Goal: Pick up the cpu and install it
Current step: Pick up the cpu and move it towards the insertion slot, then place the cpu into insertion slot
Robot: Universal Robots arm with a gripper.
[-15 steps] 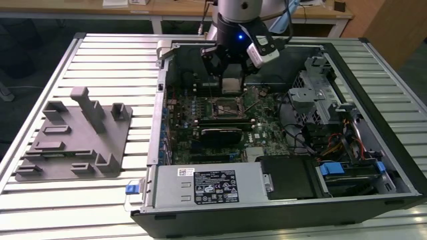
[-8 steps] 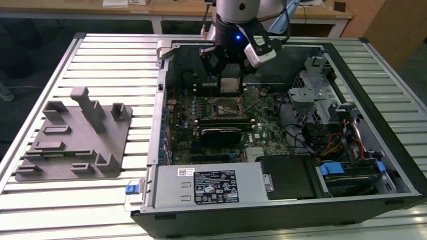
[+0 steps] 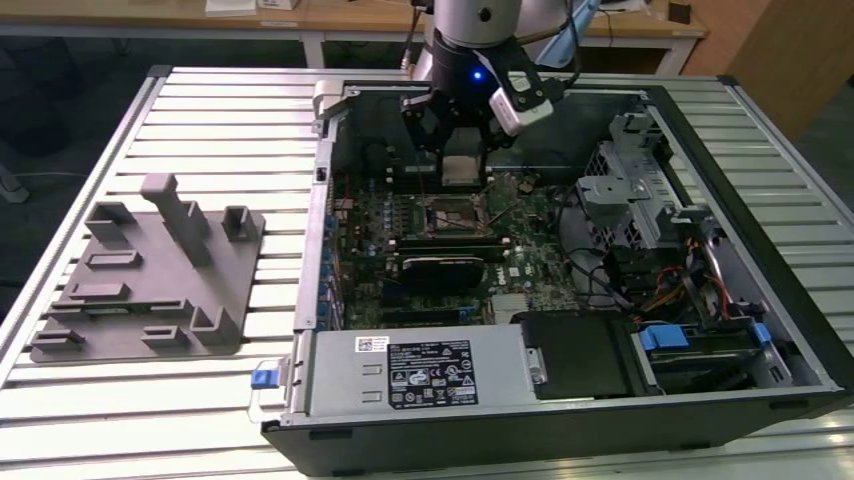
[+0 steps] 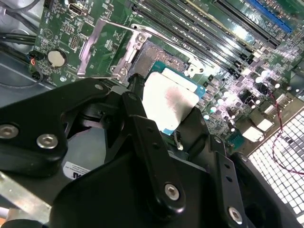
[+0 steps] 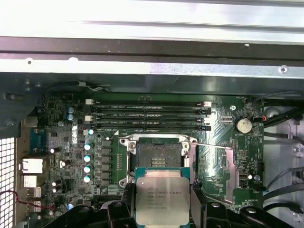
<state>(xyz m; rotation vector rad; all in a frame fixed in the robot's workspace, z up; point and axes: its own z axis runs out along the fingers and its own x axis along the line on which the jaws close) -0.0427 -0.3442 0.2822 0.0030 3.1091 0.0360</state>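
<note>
My gripper (image 3: 459, 165) hangs inside the open computer case, shut on the cpu (image 3: 459, 168), a flat square chip with a silver top. In both wrist views the cpu (image 4: 168, 102) (image 5: 159, 199) sits between the black fingers (image 4: 136, 97) (image 5: 126, 202), held by two opposite edges. The black square socket (image 3: 451, 212) (image 5: 159, 154) on the motherboard lies uncovered a short way beyond and below the chip. Its metal load plate (image 4: 102, 45) stands swung open beside the socket (image 4: 156, 54). The cpu is clear of the socket, not touching it.
A grey plastic tray (image 3: 147, 275) with upright posts lies on the slatted table at the exterior view's left. Inside the case are the power supply (image 3: 414, 370), a drive cage (image 3: 641, 180), bundled cables (image 3: 667, 290) and memory slots (image 5: 149, 116) beside the socket.
</note>
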